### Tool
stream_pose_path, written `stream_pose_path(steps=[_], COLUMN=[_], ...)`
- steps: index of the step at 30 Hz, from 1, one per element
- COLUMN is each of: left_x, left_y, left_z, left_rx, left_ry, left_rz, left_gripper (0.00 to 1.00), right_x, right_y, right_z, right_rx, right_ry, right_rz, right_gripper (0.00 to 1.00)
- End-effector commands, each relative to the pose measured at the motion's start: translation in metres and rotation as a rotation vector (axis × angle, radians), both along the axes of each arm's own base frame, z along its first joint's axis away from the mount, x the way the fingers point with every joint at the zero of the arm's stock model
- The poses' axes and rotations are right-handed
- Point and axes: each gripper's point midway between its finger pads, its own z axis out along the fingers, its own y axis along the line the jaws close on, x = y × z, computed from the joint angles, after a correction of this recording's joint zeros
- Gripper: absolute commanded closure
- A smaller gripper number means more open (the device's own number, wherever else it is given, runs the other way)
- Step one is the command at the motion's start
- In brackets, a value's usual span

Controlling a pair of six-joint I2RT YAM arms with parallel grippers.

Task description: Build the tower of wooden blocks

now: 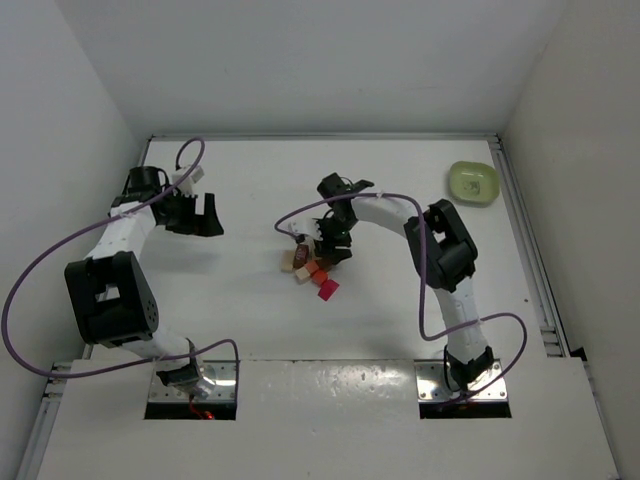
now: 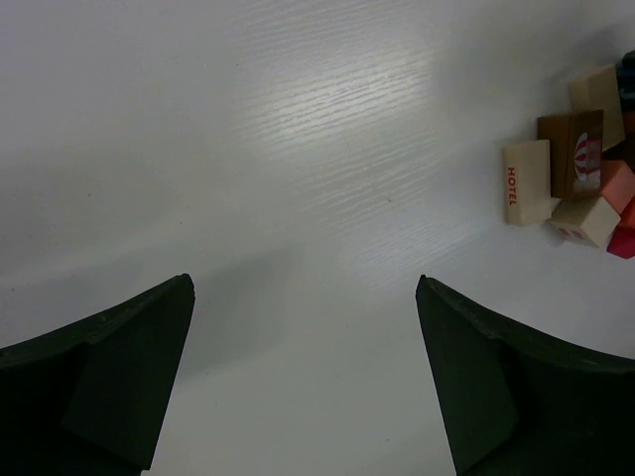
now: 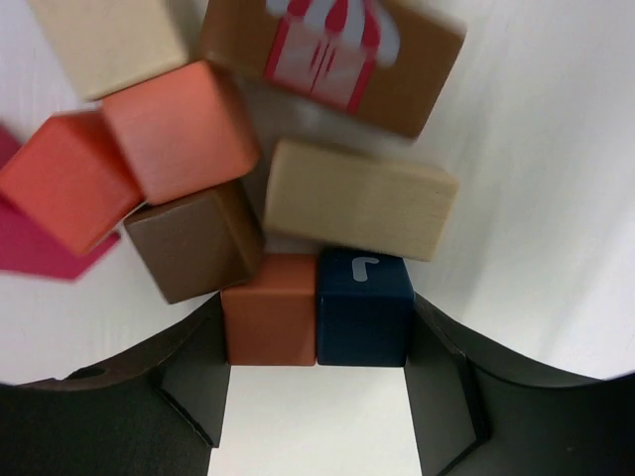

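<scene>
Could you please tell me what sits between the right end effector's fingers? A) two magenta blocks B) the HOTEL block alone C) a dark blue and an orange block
C: the right wrist view shows a dark blue block beside an orange block inside the right end effector.

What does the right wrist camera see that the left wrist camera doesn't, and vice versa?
Only right wrist: the right gripper's fingers flanking a navy block and an orange block that sit side by side. Only left wrist: the left gripper open over bare table, and HOTEL lettering on a pale block. Both: the brown block with the red-and-white awning picture.
</scene>
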Motion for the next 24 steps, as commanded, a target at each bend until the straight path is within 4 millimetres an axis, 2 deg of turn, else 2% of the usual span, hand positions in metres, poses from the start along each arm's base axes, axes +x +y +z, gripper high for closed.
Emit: stream_pose_path(steps=[1,2,5,11,14,21,22,24], left_x=[0.000,0.000,0.000,0.000,0.000,0.005,0.005,0.007], left_y=[0.004,0.003,0.007,0.005,0.006,0.002,0.002,0.001], left_z=[0.002,0.003,0.003,0.002,0.002,0.007,0.004,0.006], left_rx=[-0.002,-0.009,-0.004,-0.030,-0.025,-0.047,-0.050,-0.055], left_ry=[-0.024,-0.026,-0.029,-0.027,-0.031,-0.047,-0.039,-0.049], left_rz=[-0.002,-0.007,-0.004,-0.010,-0.017,-0.033,-0.033,-0.038], left_gripper=[0.00,0.00,0.00,0.00,0.00,0.00,0.00,0.00], right_x=[0.000,-0.004,-0.007,-0.015,-0.014,0.007,0.014,0.015], right_y=[0.019,0.026,0.037,0.040,0.033,-0.002,-0.012,-0.016], right_z=[-0.003,-0.007,0.001,0.003,0.007,0.026,0.029,0.029], right_rx=[-0.033,-0.049,-0.052,-0.062,-0.068,-0.041,-0.035,-0.034], right_ry=[0.002,0.003,0.020,0.050,0.046,0.017,0.011,0.004], right_rz=[-0.078,-0.076,-0.116,-0.189,-0.229,-0.322,-0.342,-0.313], right_gripper=[0.78,0.78,0.79,0.79,0.80,0.80,0.80,0.79])
